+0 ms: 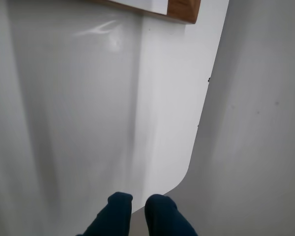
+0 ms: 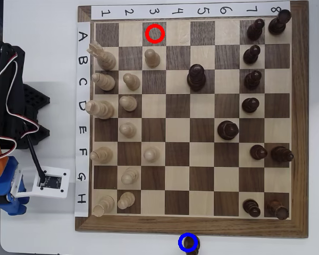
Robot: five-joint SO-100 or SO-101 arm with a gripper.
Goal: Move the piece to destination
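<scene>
In the overhead view a small dark-brown piece (image 2: 191, 245) stands on the white table just below the board's bottom edge. It sits inside the blue ring of the destination (image 2: 181, 242) and is partly cut by the frame edge. My gripper (image 1: 139, 209) shows in the wrist view, as two dark blue fingertips at the bottom edge. They are close together, with nothing between them, over bare white table. The arm (image 2: 8, 106) is folded at the left of the board, far from the piece.
The wooden chessboard (image 2: 191, 226) fills most of the overhead view, with pale pieces on its left columns and dark pieces on the right. A red ring (image 2: 154, 25) marks a square near the top. A board corner (image 1: 183, 10) shows at the top of the wrist view.
</scene>
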